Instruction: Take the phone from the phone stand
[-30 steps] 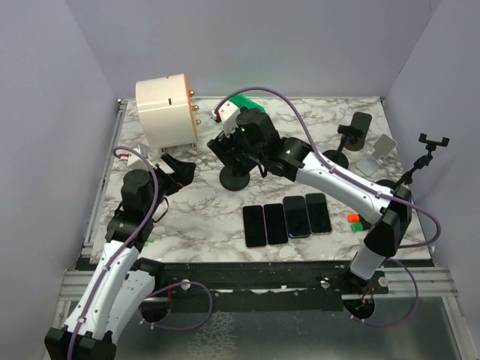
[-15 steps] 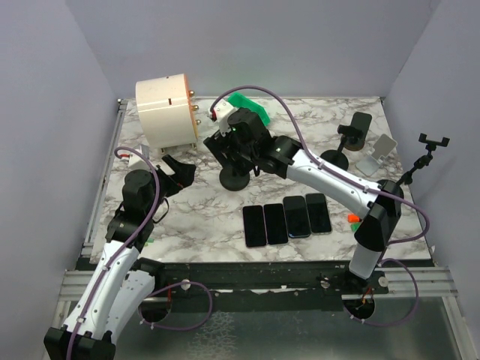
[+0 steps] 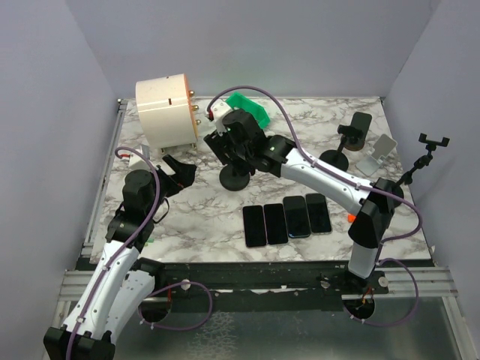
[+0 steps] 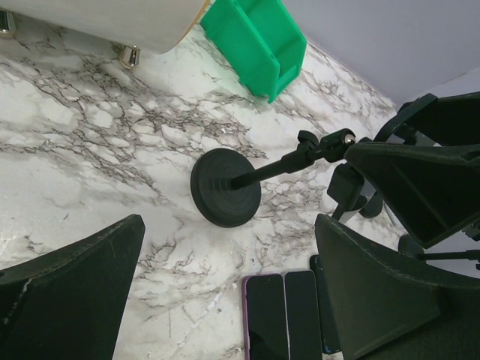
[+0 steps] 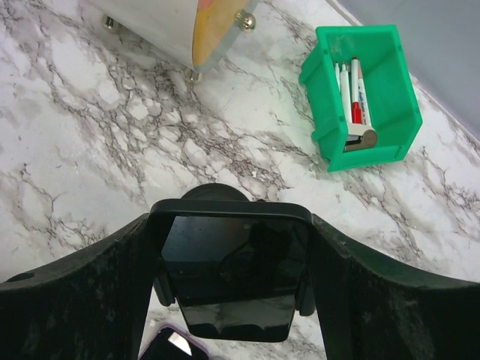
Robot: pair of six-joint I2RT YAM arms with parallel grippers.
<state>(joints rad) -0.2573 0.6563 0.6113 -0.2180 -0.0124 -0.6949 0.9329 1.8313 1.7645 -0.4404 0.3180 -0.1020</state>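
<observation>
The phone (image 5: 232, 277), dark with a black case, sits clamped in the phone stand, whose round black base (image 5: 214, 193) shows just beyond it. My right gripper (image 5: 234, 247) has one finger against each long side of the phone and is shut on it. From above, the right gripper (image 3: 229, 142) covers the phone, over the stand's base (image 3: 236, 178). My left gripper (image 3: 180, 171) hovers open to the left of the stand, holding nothing. In its wrist view the base (image 4: 225, 187) and slanted rod (image 4: 300, 157) lie ahead of it.
Several phones (image 3: 286, 217) lie side by side near the front. A green bin (image 3: 251, 107) with markers and a white drum (image 3: 165, 111) stand at the back. More stands (image 3: 352, 135) and a small tripod (image 3: 427, 150) occupy the right side.
My right gripper has shifted slightly left and farther back over the stand, and its jaws have narrowed onto the phone. The left arm has not moved.
</observation>
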